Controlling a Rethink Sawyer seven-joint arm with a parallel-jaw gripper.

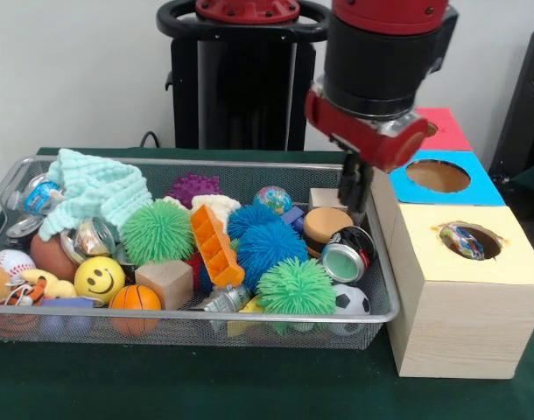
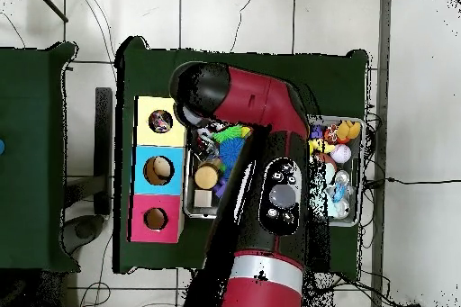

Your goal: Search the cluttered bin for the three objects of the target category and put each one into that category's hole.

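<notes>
Front view shows the wire mesh bin (image 1: 39, 311) on the dark green surface (image 1: 162, 385), and every place below is given from that bin. Its gripper (image 1: 354, 185) hangs over the bin's far end nearest the wooden boxes, just above a small pale wooden block (image 1: 324, 198) and a round tan-and-black piece (image 1: 326, 226); the dark fingers (image 1: 349, 182) appear close together with nothing visible between them, though I cannot tell their exact gap. Inside the bin lie a mint-green ribbed cloth (image 1: 96, 188) at the end farthest from the boxes, a green spiky ball (image 1: 157, 232) beside it, a blue spiky ball (image 1: 265, 245) near the middle, a second green spiky ball (image 1: 295, 287) at the front rim, an orange toothed block (image 1: 216, 247), a yellow smiley ball (image 1: 99, 278), a small basketball (image 1: 134, 299), a wooden cube (image 1: 169, 282) and a small soccer ball (image 1: 350, 301). No spotted cloth shows among the clutter in the bin. Touching the bin's end stands the pale wooden box with the yellow-surrounded hole (image 1: 469, 240), and a spotted cloth piece (image 1: 460, 239) sits down inside that hole. Farther from the bin's front come the blue-surrounded hole (image 1: 438, 176) and the red-surrounded box (image 1: 446, 131). Overhead, the red arm (image 2: 270, 132) covers most of the bin, and the yellow hole shows a multicoloured piece inside.
</notes>
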